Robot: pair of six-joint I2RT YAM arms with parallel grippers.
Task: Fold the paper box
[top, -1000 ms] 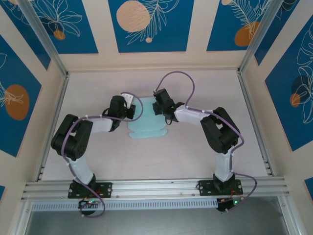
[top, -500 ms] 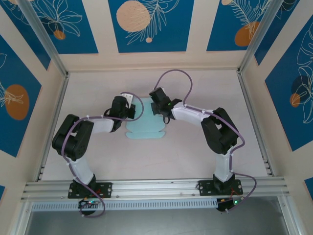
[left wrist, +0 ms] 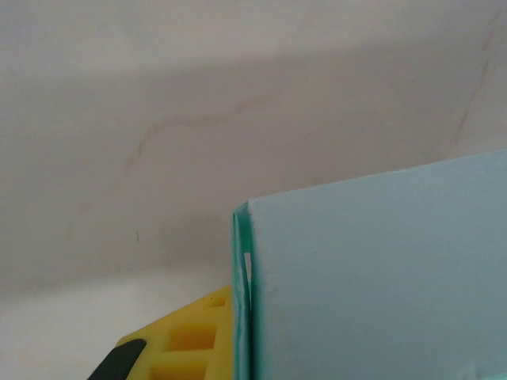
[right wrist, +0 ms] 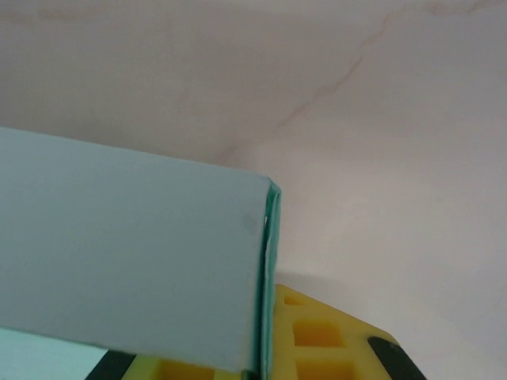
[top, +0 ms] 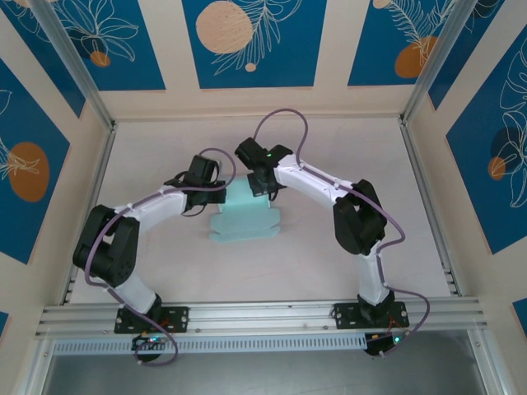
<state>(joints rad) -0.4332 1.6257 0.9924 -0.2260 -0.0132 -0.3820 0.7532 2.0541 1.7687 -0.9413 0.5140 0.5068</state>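
The paper box (top: pixel 244 222) is a pale blue card sheet lying mid-table, with its far part lifted between the two arms. My left gripper (top: pixel 216 195) pinches the raised part's left side and my right gripper (top: pixel 262 186) pinches its right side. In the left wrist view a doubled edge of the paper box (left wrist: pixel 372 277) runs down beside a yellow finger (left wrist: pixel 186 340) of the left gripper (left wrist: pixel 244 352). The right wrist view has the paper box (right wrist: pixel 135 253) with its folded edge against a yellow finger (right wrist: pixel 333 340) of the right gripper (right wrist: pixel 266 352). The left gripper's other finger is hidden behind the card; the right gripper's shows partly below it.
The pale table (top: pixel 329 247) is walled by beige panels with blue prints, with metal rails along the left (top: pixel 90 197) and right (top: pixel 428 197) sides. Both arm bases stand on the near rail (top: pixel 263 313). Purple cables loop above the wrists.
Both grippers have moved slightly nearer, the left arm stretching out. The sheet's far part has risen and its visible outline has shortened toward me.
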